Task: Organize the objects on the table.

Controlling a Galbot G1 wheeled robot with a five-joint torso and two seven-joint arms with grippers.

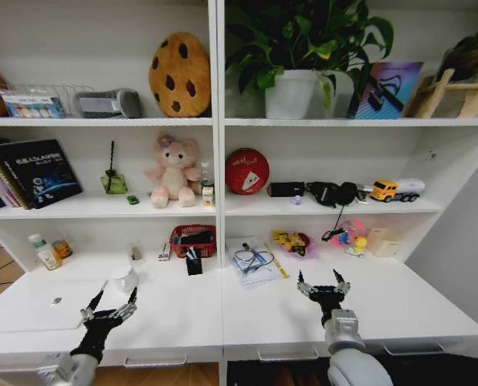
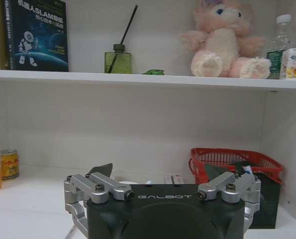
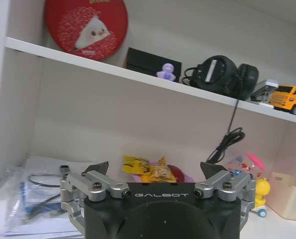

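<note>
Laptop (image 1: 50, 304) lies on the bench (image 1: 247, 314) to the left of the left claw (image 1: 108, 310); both claws, right (image 1: 323, 284) too, hover wide, empty. Approach low, grip its edge squarely.

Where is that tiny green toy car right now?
In the head view the tiny green toy car sits on the left middle shelf, between the green diffuser bottle and the pink plush bear, above the table.
</note>
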